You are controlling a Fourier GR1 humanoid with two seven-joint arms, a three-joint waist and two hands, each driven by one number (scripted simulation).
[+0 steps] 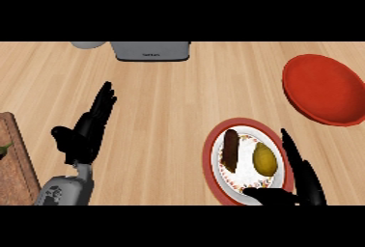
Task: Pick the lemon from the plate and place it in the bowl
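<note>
Black against the pale wood, the right robot hand [299, 185] comes in at the lower right edge, its straight fingers lying along the right rim of the plate [210, 166] and its thumb reaching across the plate's near rim. It is released, grasping nothing. The plate has a red rim and a white, patterned middle. On it lies the lemon [264, 159], yellow-green, on the right half, just beside the fingers; whether they touch it cannot be told. To the lemon's left on the same plate lies a dark brown, oblong item [231, 149], apart from the lemon.

At the lower left, the left robot hand [84, 135] rests above its grey forearm, fingers straight and pointing away, thumb out to the side, holding nothing. At the left edge is a brown wooden board [18, 164].

Farther off, at the right, the red bowl [324, 89] stands on the table [178, 96], well apart from the plate. At the far edge stand a grey box-shaped appliance [151, 50] and, to its left, part of a pale rounded object [88, 44].
</note>
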